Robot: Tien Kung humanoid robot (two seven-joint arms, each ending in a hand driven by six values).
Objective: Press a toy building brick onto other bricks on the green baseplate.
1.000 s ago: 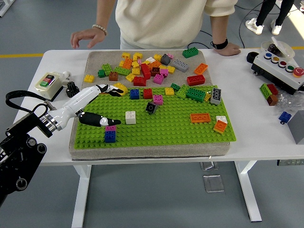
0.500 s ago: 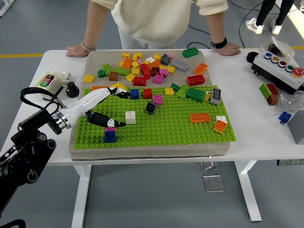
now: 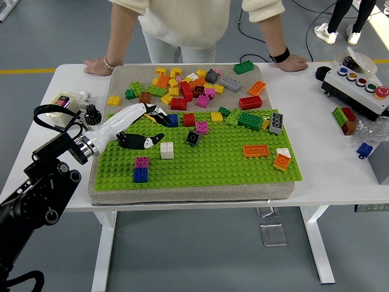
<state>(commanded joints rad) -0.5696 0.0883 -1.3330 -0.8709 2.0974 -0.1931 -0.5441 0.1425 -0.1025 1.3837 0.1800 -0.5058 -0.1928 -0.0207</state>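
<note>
Green studs of the baseplate fill the middle of the white worktop, on a grey pad. Near its front left corner stand two bricks, a pink brick just behind a blue one, with nothing else touching them. The left robot hand hovers behind them, over the plate's left part, fingers loosely spread and holding nothing; its thumb points toward a white brick just to the right. Blue, red and pink bricks sit along the plate's far edge close to the fingertips. A black brick lies mid-plate, an orange plate brick farther right. Loose bricks crowd the pad behind. A person leans on the far edge, one hand flat at left, the other at right. A button box sits at far right.
</note>
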